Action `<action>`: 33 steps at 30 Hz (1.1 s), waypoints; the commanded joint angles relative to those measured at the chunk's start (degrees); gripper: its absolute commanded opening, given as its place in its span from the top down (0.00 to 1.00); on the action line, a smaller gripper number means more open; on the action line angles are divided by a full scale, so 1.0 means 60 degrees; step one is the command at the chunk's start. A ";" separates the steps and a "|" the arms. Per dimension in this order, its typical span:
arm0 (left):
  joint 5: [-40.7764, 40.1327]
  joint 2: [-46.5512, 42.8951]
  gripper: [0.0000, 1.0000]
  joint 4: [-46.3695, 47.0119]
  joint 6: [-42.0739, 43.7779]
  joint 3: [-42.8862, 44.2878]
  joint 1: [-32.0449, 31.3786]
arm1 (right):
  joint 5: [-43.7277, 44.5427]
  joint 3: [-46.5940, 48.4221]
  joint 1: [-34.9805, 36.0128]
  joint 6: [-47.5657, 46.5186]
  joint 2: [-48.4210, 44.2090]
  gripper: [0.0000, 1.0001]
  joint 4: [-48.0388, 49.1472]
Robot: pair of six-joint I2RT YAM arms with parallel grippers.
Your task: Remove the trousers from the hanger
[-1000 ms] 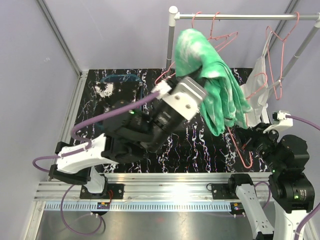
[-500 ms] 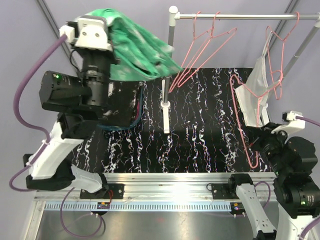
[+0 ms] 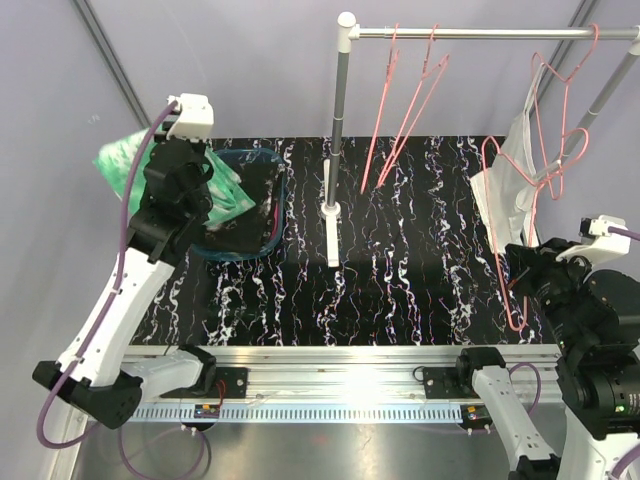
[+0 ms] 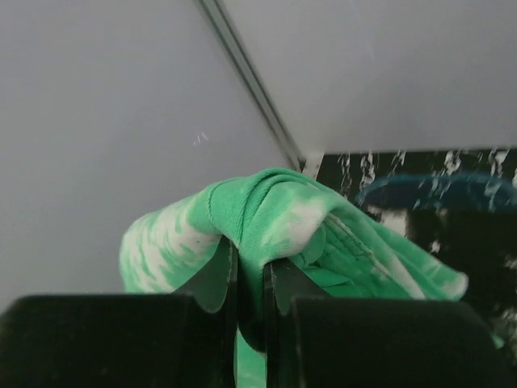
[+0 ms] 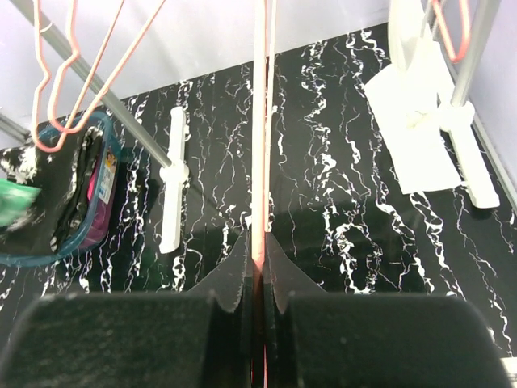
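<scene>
My left gripper (image 3: 160, 162) is shut on the mottled green-and-white trousers (image 3: 118, 160) and holds them in the air at the back left, over the left rim of a blue bin (image 3: 262, 156). In the left wrist view the jaws (image 4: 250, 257) pinch a fold of the green cloth (image 4: 275, 218). Dark speckled cloth (image 3: 250, 195) and a magenta edge (image 3: 273, 226) lie in the bin. My right gripper (image 3: 516, 266) is shut on a bare pink wire hanger (image 3: 493, 200), and the wire (image 5: 260, 121) runs up between its jaws (image 5: 258, 246).
A clothes rack stands at the back, with a grey pole (image 3: 340, 130) on a foot (image 3: 330, 235) and a top rail (image 3: 480, 33). Two empty pink hangers (image 3: 400, 110) hang on the rail. A white bag (image 3: 510, 180) with more hangers hangs at the right. The bin also shows in the right wrist view (image 5: 81, 242).
My left arm has swung down from high at the left, and the green trousers now hang low by the bin. My right gripper has shifted slightly right with the hanger.
</scene>
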 commanded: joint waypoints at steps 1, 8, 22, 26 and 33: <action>0.0055 -0.0818 1.00 0.0518 -0.0369 -0.0035 0.0206 | 0.0205 0.0148 0.0224 -0.0169 0.0122 1.00 0.0292; -0.1472 -0.1286 1.00 -0.1256 -0.0279 0.0140 0.0191 | 0.0337 -0.0115 0.0385 -0.0242 -0.0083 1.00 0.0321; -0.0329 -0.1495 1.00 -0.1347 0.0056 -0.0295 0.0016 | 0.0030 0.0031 0.0473 -0.0199 -0.0039 1.00 0.0321; 0.0124 -0.0311 1.00 -0.0320 0.0218 -0.0768 0.0030 | 0.0001 -0.0028 0.0473 -0.0199 -0.0127 1.00 0.0336; 0.0930 0.2765 1.00 0.1223 0.0777 -0.0465 0.0484 | -0.0029 0.0060 0.0546 -0.0213 -0.0303 1.00 0.0189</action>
